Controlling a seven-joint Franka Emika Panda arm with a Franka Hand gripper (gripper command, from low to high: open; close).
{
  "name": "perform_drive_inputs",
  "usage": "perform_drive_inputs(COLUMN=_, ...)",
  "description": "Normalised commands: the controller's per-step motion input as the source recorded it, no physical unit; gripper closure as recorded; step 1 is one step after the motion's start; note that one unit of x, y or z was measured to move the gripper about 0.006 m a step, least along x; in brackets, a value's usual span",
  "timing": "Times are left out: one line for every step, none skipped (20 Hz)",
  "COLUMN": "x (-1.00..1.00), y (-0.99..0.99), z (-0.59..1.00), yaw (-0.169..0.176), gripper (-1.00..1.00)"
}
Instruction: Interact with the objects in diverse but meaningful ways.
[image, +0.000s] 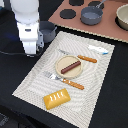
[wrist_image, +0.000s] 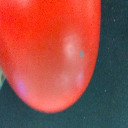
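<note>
Filling the wrist view: a glossy red rounded tomato (wrist_image: 47, 52), blurred and very close to the lens, against a dark surface.
Arm: the white robot arm (image: 27, 22) stands over the black tabletop (image: 112, 90) near its far edge, at the exterior view's left, just off the far corner of the mat.
Claw: hidden below the arm's white body in the exterior view and not seen in the wrist view; I cannot tell whether it is clenched, released, or grasping the tomato.
Mat: a pale striped rectangular placemat (image: 35, 80) lies on the tabletop, turned at an angle.
Plate: a round beige plate (image: 66, 72) sits at the mat's middle with a brown sausage (image: 71, 66) lying on it.
Bread: a yellow scored bread loaf (image: 56, 98) rests at the mat's near edge.
Cutlery: a fork with an orange handle (image: 64, 80) lies just beside the plate on its near side; a knife with an orange handle (image: 80, 56) lies on its far side.
Flat piece: a pale silvery flat piece (image: 98, 49) lies by the mat's far corner at the exterior view's right.
Stove board: a brown board (image: 105, 29) at the tabletop's far edge carries a small grey handled pot (image: 91, 16).
Second pot: another grey pot (image: 47, 31) sits just beside the arm.
</note>
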Motion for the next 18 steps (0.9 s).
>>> perform_drive_inputs(x=-0.02, y=0.00, z=-0.15, yaw=0.068, gripper=-1.00)
perform_drive_inputs(x=-0.05, y=0.00, z=-0.16, yaw=0.068, gripper=-1.00)
perform_drive_inputs(x=-0.06, y=0.00, z=-0.17, yaw=0.066, gripper=-1.00)
perform_drive_inputs(x=-0.06, y=0.00, z=-0.18, yaw=0.065, gripper=1.00)
perform_drive_inputs(x=-0.03, y=0.00, z=-0.17, yaw=0.065, gripper=1.00)
perform_drive_inputs(x=-0.01, y=0.00, z=-0.15, yaw=0.065, gripper=1.00)
perform_drive_inputs(x=0.00, y=0.00, z=-0.15, yaw=0.063, gripper=1.00)
perform_drive_inputs(x=0.00, y=0.00, z=-0.11, yaw=0.052, gripper=1.00)
perform_drive_inputs(x=0.00, y=0.00, z=-0.12, yaw=0.050, gripper=1.00)
perform_drive_inputs(x=0.00, y=0.00, z=-0.12, yaw=0.050, gripper=1.00)
perform_drive_inputs(x=0.00, y=0.00, z=-0.12, yaw=0.052, gripper=1.00)
perform_drive_inputs(x=0.00, y=0.00, z=-0.12, yaw=0.052, gripper=1.00)
perform_drive_inputs(x=0.00, y=0.00, z=-0.12, yaw=0.052, gripper=1.00)
perform_drive_inputs(x=0.00, y=0.00, z=-0.14, yaw=0.051, gripper=1.00)
perform_drive_inputs(x=0.00, y=0.00, z=-0.13, yaw=0.051, gripper=1.00)
perform_drive_inputs(x=0.00, y=0.00, z=-0.13, yaw=0.051, gripper=1.00)
perform_drive_inputs(x=0.00, y=0.00, z=-0.15, yaw=0.050, gripper=1.00)
perform_drive_inputs(x=0.00, y=0.00, z=-0.15, yaw=0.049, gripper=1.00)
